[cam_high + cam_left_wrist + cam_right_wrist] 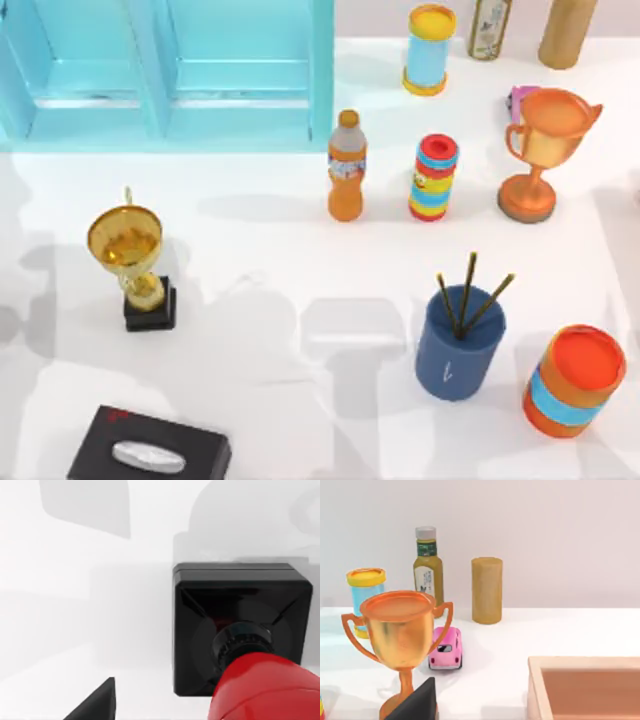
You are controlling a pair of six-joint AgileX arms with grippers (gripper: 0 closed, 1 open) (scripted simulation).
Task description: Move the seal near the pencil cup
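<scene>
The seal [240, 630] is close below my left wrist camera: a glossy red knob over a black square block on the white table. A black part of my left gripper [95, 704] shows at the picture's edge, apart from the seal's block. The pencil cup [460, 345], dark blue with thin dark pencils, stands at the table's front right in the top view. A black part of my right gripper [416, 702] shows in front of a copper trophy [402, 630].
An orange can with a blue band [573, 381] stands right of the pencil cup. A gold trophy [135, 260] and a black tissue box [150, 455] are on the left. A blue cabinet [170, 70], an orange bottle [346, 166], a striped can [434, 177] and a wooden box [585, 687] stand around.
</scene>
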